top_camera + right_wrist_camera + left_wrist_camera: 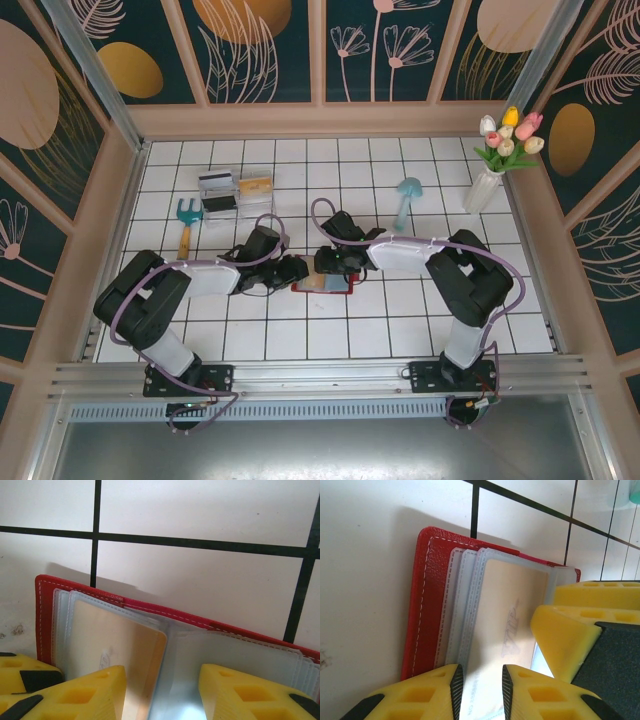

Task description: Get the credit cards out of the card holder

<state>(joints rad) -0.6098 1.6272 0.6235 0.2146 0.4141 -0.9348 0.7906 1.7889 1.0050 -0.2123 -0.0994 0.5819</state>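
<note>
The red card holder (325, 286) lies open on the tiled floor between both grippers. In the left wrist view its red cover (427, 600) and pale clear pockets show, with a yellowish-tan credit card (507, 615) in the top pocket. My left gripper (480, 690) is narrowly open just above that card, which lies flat under the gap. My right gripper (162, 695) is about half open over the holder's fold, its left finger over the tan card (115, 645). Another tan card (256, 186) and a grey card (215, 182) lie at the back left.
A clear plastic box (220, 203) stands under the grey card. A blue toy rake (187, 222) lies behind the left arm. A teal mushroom-shaped piece (406, 198) and a white vase of tulips (490, 180) stand at the back right. Wooden walls surround the floor.
</note>
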